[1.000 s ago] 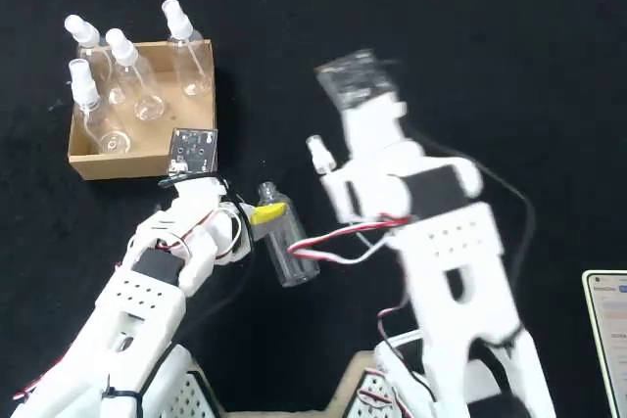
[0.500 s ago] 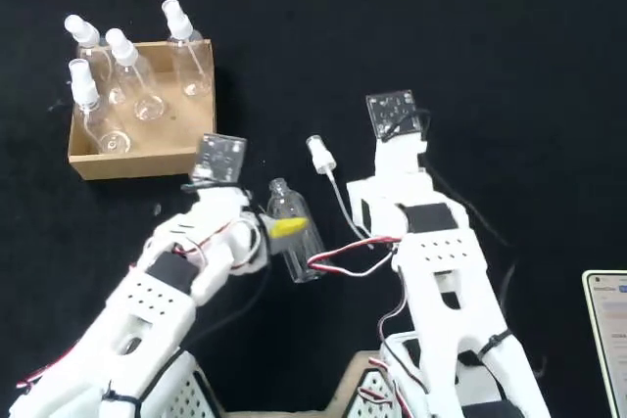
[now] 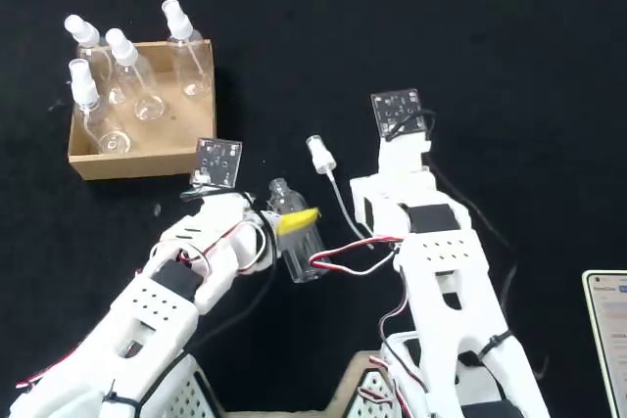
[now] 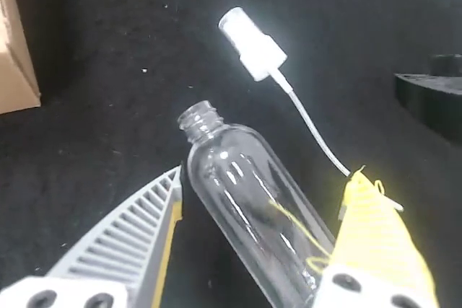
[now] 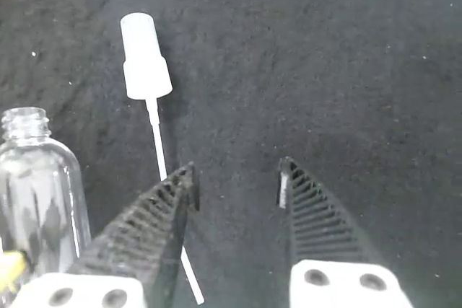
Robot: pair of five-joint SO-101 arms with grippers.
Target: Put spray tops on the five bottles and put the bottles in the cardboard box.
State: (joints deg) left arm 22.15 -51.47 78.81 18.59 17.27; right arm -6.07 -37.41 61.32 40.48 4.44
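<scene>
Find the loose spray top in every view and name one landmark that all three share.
High view: spray top lying just right of the uncapped bottle, near its neck.
Left wrist view: spray top just beyond the uncapped bottle's open neck.
Right wrist view: spray top beside the uncapped bottle's neck.
Shared landmark: the uncapped bottle.
</scene>
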